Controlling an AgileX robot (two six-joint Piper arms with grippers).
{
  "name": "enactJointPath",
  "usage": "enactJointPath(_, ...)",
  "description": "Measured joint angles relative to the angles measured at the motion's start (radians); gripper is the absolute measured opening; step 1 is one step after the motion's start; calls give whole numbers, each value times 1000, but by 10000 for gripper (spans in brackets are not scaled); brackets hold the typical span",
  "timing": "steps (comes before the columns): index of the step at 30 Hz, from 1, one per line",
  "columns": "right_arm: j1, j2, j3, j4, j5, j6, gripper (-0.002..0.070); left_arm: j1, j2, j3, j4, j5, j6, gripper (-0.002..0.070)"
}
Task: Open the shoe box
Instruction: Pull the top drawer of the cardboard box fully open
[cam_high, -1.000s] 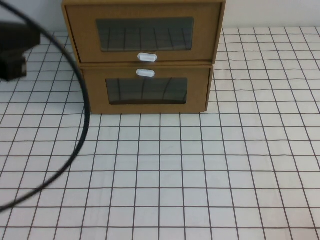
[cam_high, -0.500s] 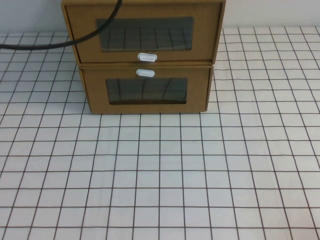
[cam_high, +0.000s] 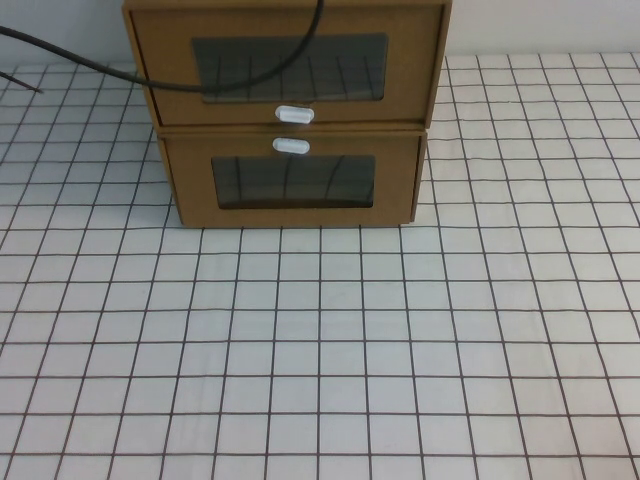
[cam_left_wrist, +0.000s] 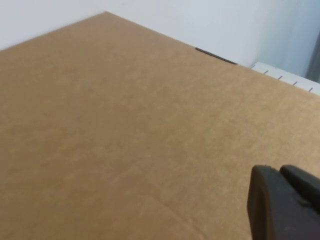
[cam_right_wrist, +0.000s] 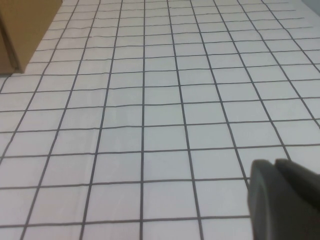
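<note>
From my station I have the shoe box at the back of the gridded table, roughly centred, standing as two stacked cardboard drawers. The upper drawer and the lower drawer both sit flush and closed, each with a dark window in its front. The upper white handle and the lower white handle lie just apart at the seam between the drawers. A black cable loops across the front of the upper drawer (it belongs to the left arm's side, as far as I can see). The left gripper hangs close above the box's cardboard top; I cannot tell whether it is open or closed, and I see nothing in it. The right gripper is fully closed, empty, low over bare table, with a corner of the box well apart from it.
</note>
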Motion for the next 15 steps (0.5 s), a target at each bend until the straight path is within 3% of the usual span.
enactJointPath(15, 0, 0, 0, -72, 0, 0, -14, -29, 52, -2, 6, -44, 38, -2)
